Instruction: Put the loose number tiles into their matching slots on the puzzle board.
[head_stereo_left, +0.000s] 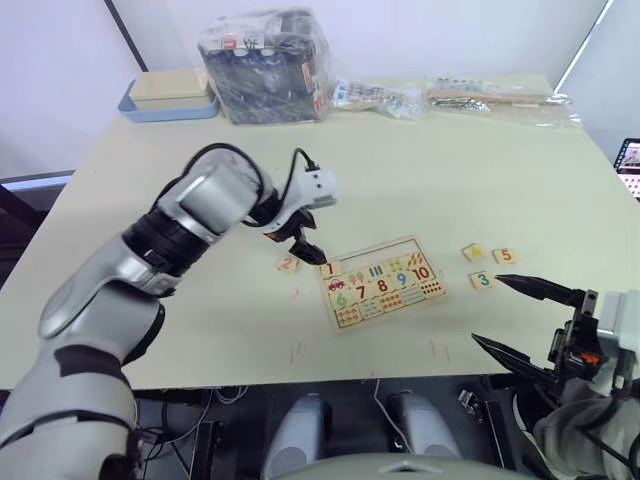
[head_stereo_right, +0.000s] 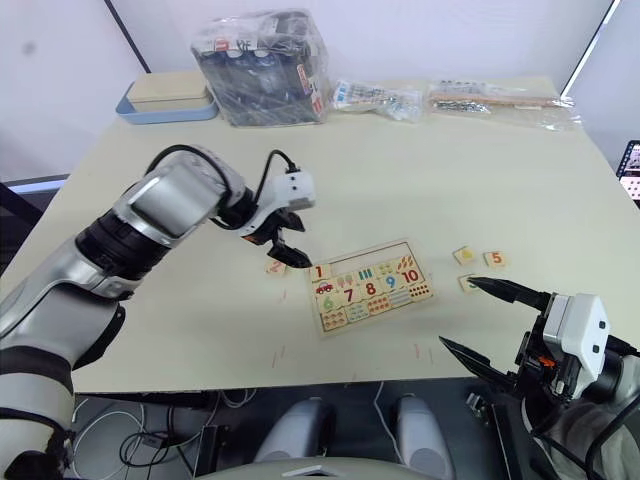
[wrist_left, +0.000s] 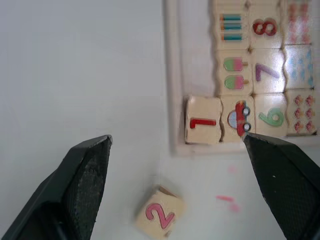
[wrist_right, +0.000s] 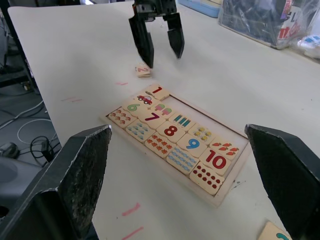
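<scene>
Cream table (head_stereo_left: 420, 160) | puzzle board (head_stereo_left: 383, 283) near front edge | left gripper (head_stereo_left: 305, 250) spread, empty, above board's left corner by tile 1 (wrist_left: 202, 121) | tile 2 (head_stereo_left: 288, 264) loose just left | right gripper (head_stereo_left: 520, 318) spread, near tile 3 (head_stereo_left: 483, 280) | tiles 4 and 5 loose beside tile 3.

Left gripper (head_stereo_left: 309, 252) fingers spread apart; right gripper (head_stereo_left: 510, 315) fingers likewise.

One puzzle board (head_stereo_left: 381, 283), four loose number tiles (head_stereo_left: 288, 264) outside it.
</scene>
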